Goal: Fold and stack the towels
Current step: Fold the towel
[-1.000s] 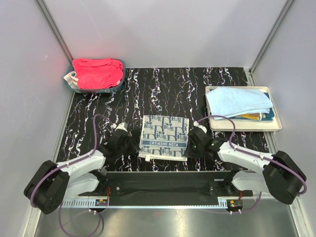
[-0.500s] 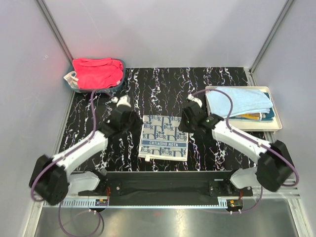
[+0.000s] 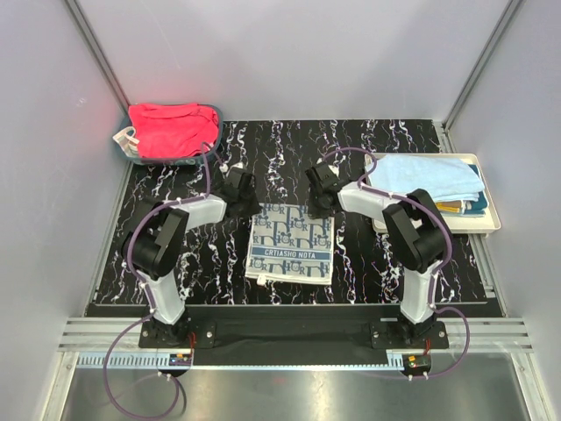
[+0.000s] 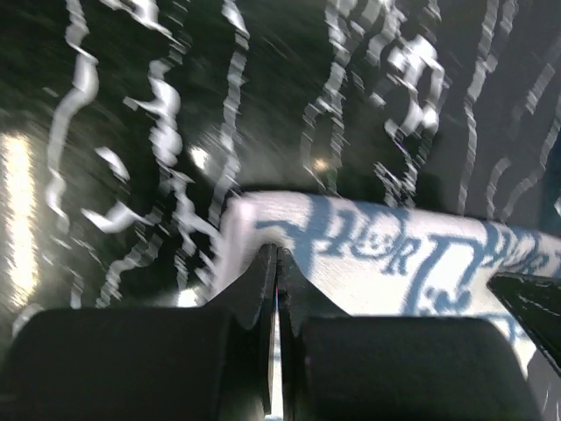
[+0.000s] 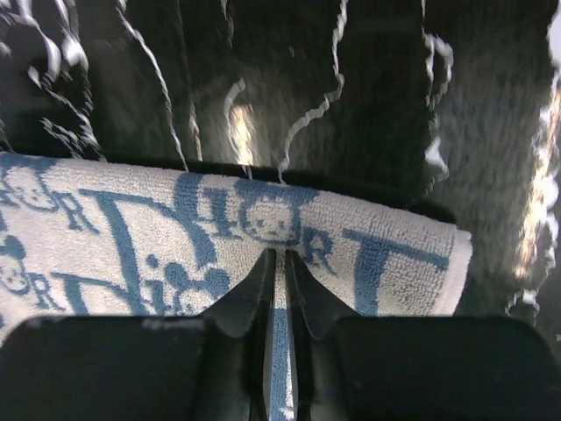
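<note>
Black marbled surface (image 3: 386,263) veined in white, shut in by plain grey walls, carries a white towel with dark blue print (image 3: 291,243) at its centre, just ahead of the arm bases. The towel lies flat and is close to square, so its long axis is hardly marked. If anything it runs near to far. Its band of lettering crosses the nearer half and reads upright from the robot's side, with the top edge pointing at the back wall.

The left arm (image 3: 188,213) reaches to the towel's far-left corner and the right arm (image 3: 372,200) to its far-right corner. In the left wrist view the fingers (image 4: 250,289) are pressed together with no cloth between them, so the left jaws are shut empty over that corner. In the right wrist view the fingers (image 5: 245,294) are likewise shut short of the flat far edge, and the right jaws are empty over the towel.

A second ago both arms sat low beside the towel's nearer half. Half a second ago they were partway up its sides, and now they are at the far corners. The towel itself has not shifted.

At far left a red-pink towel (image 3: 173,129) fills a teal bin (image 3: 210,153). At right a cream tray (image 3: 487,224) holds a stack topped by a light blue towel (image 3: 422,180).
</note>
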Tool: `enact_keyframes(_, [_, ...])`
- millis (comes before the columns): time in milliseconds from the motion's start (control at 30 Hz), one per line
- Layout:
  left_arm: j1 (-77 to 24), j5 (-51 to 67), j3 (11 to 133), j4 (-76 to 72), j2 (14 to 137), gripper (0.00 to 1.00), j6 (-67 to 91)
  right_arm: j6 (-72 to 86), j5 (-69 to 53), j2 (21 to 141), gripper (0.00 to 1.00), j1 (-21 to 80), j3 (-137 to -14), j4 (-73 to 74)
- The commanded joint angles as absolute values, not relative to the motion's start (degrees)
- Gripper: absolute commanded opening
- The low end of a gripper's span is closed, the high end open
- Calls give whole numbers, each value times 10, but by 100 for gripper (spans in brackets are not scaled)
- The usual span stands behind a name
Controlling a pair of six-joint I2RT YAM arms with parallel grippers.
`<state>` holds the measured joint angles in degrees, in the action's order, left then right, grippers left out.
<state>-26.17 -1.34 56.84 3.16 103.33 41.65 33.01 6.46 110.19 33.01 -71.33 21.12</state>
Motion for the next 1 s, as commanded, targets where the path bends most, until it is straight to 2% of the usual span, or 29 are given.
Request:
enact_keyframes(0, [-245, -11, 605, -17, 1051, 3, 407, 316, 62, 1121, 14, 315, -748, 197])
enact_keyframes(300, [-228, -39, 623, 30, 1076, 4, 414, 301, 87, 1103, 15, 286, -718, 206])
enact_keyframes(433, [-228, -47, 614, 26, 1063, 4, 419, 274, 38, 1098, 17, 279, -736, 194])
enact_keyframes(500, [-228, -49, 610, 20, 1043, 7, 417, 268, 24, 1114, 17, 278, -761, 211])
enact_keyframes(667, [-226, -61, 641, 55, 1040, 7, 409, 269, -17, 1169, 16, 279, -803, 207])
enact_keyframes(733, [-221, -69, 649, 61, 1037, 15, 407, 277, -40, 1184, 15, 279, -812, 199])
enact_keyframes(967, [-201, -65, 657, 74, 1009, 23, 403, 299, -80, 1208, 15, 283, -841, 189])
